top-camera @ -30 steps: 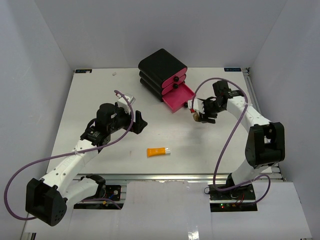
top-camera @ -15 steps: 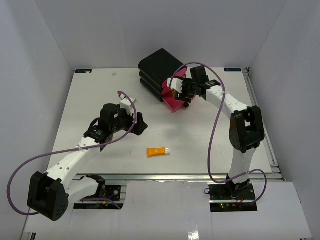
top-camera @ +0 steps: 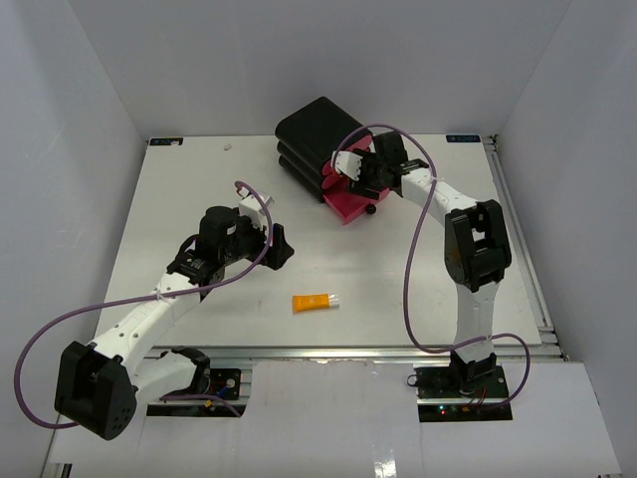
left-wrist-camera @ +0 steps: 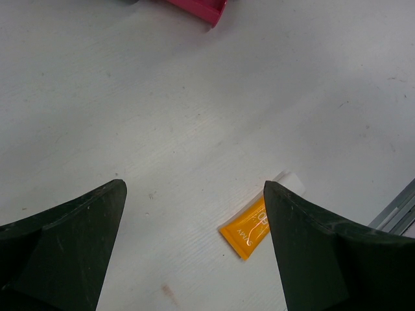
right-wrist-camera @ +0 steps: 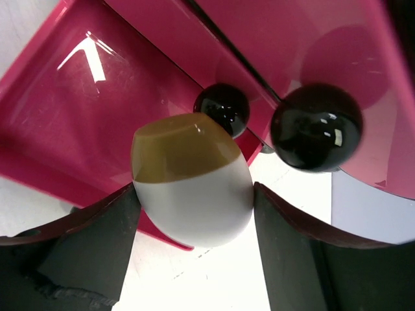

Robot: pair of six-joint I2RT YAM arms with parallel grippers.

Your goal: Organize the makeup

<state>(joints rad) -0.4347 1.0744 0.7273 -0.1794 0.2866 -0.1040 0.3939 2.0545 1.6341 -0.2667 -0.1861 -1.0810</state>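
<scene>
My right gripper (top-camera: 358, 179) is opening around the white-and-brown egg-shaped piece (right-wrist-camera: 191, 178), brown end up, over the front edge of the open pink drawer (right-wrist-camera: 84, 103). The orange tube with white cap (top-camera: 315, 302) lies flat on the table near the front. In the left wrist view the orange tube (left-wrist-camera: 253, 227) shows partly behind the right finger. My left gripper (left-wrist-camera: 193, 194) is open and empty above the table, left of and behind the tube; it also shows in the top view (top-camera: 279, 247). The lipstick tubes and the tan bottle are out of view.
The black three-drawer box (top-camera: 320, 131) stands at the back centre, its bottom pink drawer (top-camera: 343, 204) pulled out toward the front right. Two black drawer knobs (right-wrist-camera: 316, 127) hang just above the egg. White walls enclose the table on three sides.
</scene>
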